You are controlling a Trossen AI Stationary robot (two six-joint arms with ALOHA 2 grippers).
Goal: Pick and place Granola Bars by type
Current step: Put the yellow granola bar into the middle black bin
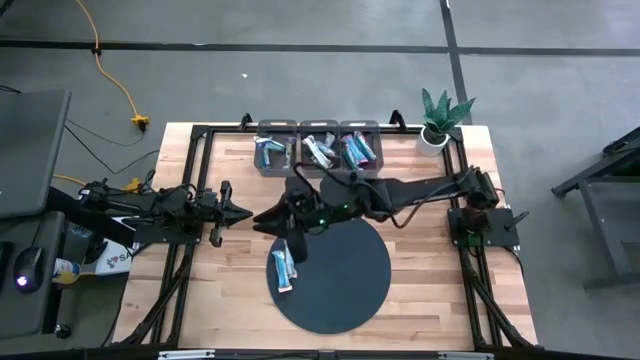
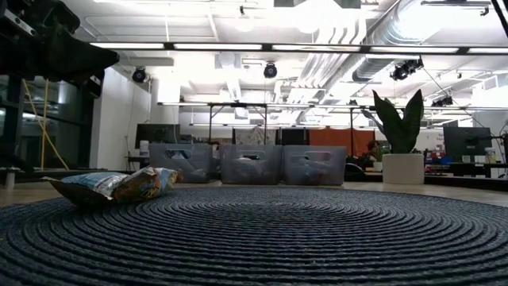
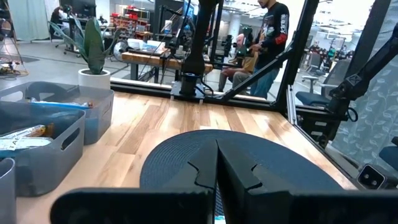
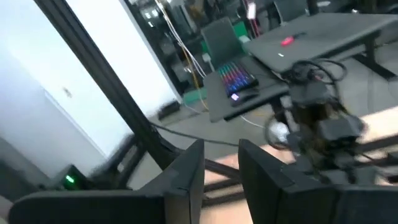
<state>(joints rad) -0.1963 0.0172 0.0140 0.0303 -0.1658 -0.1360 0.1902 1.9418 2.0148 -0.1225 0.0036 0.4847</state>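
Two granola bars (image 1: 283, 266), light blue with some red, lie side by side on the left part of the round dark mat (image 1: 335, 280). The low view shows them as a flat pair (image 2: 119, 184). More bars sit in three grey bins (image 1: 318, 150) at the far edge. My left gripper (image 1: 243, 211) is shut and level, just left of the mat's far-left rim; its own view shows its closed fingers (image 3: 217, 171). My right gripper (image 1: 272, 214) reaches across from the right above that same rim. Its fingers (image 4: 186, 171) stand apart with nothing between them.
A potted plant (image 1: 440, 118) stands at the far right corner beside the bins. Black frame rails (image 1: 185, 170) run along the table's sides. The two grippers are close together, tip toward tip. People show in the room beyond the table (image 3: 273, 37).
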